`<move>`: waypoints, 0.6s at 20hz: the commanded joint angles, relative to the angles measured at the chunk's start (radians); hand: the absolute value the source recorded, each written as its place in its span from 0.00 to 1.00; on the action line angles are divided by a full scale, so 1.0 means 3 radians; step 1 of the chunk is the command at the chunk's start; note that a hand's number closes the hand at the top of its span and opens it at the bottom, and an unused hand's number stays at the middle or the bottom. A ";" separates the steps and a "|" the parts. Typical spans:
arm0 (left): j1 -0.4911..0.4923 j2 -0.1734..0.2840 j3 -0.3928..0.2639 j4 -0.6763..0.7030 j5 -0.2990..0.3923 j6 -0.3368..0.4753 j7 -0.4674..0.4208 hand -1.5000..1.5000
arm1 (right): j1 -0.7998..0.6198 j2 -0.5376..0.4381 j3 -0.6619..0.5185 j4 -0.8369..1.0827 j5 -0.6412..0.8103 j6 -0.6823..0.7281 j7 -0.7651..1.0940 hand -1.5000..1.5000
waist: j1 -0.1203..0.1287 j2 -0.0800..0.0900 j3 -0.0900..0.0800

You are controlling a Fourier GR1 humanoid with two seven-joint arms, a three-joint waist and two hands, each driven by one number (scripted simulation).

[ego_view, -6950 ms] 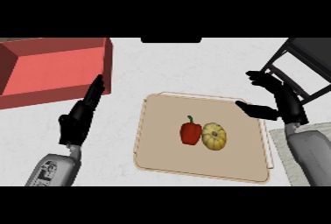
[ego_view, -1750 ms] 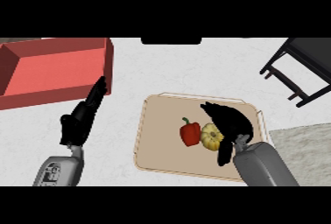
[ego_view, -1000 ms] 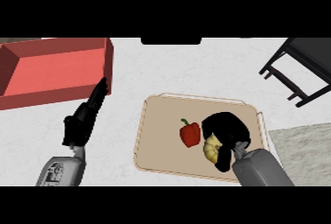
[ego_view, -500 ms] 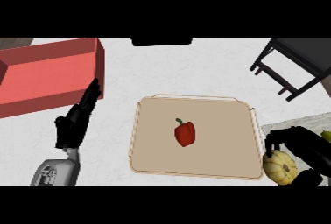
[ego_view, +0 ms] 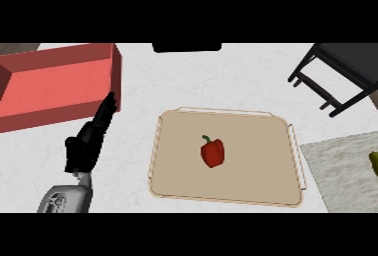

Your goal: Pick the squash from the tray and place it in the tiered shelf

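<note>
The beige tray lies at the centre of the counter and holds only a red bell pepper. At the view's right edge a small yellow-green sliver shows over the grey mat; it is not part of the squash, and nothing shows what holds it. The black tiered shelf stands at the upper right. My left hand rests left of the tray with its fingers straight, pointing up toward the red crate. My right hand shows nowhere.
A red crate stands at the upper left, close to my left fingertips. A grey mat lies right of the tray. A dark object sits at the counter's back edge.
My right hand lifted the squash off the tray and carried it right; now the hand is past the view's edge and the squash is out of view too. The left hand stayed put.
</note>
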State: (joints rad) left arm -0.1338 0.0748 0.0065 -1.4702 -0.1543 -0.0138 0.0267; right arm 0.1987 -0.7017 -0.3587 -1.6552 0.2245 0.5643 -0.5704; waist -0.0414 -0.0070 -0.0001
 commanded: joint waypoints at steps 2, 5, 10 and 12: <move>-0.0043 0.0142 0.0091 -0.0069 0.0098 -0.0141 0.0066 0.50 | 0.0128 -0.0362 -0.0839 -0.0086 -0.0915 0.0578 0.0003 1.00 | 0.0030 0.0000 -0.0006; -0.0081 -0.0003 0.0004 0.0102 0.0004 -0.0030 -0.0019 0.50 | 0.0151 -0.0344 -0.1123 -0.0138 -0.0956 0.0437 0.0255 1.00 | 0.0080 0.0014 -0.0002; -0.0047 -0.0010 -0.0037 0.0112 -0.0024 -0.0051 -0.0128 0.50 | -0.0490 -0.0668 -0.1316 0.0350 -0.1331 0.0416 0.0716 1.00 | 0.0134 0.0025 -0.0002; -0.0290 0.0094 0.0072 0.0026 0.0104 -0.0179 0.0165 0.50 | -0.0506 -0.0531 -0.1297 0.0258 -0.1263 0.0271 0.0875 1.00 | 0.0130 0.0022 -0.0001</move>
State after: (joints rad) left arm -0.1675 0.0713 -0.0055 -1.4640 -0.1575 -0.0287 0.0393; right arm 0.1050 -0.8558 -0.7129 -1.5902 -0.1113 0.6463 -0.3825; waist -0.0072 -0.0013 -0.0008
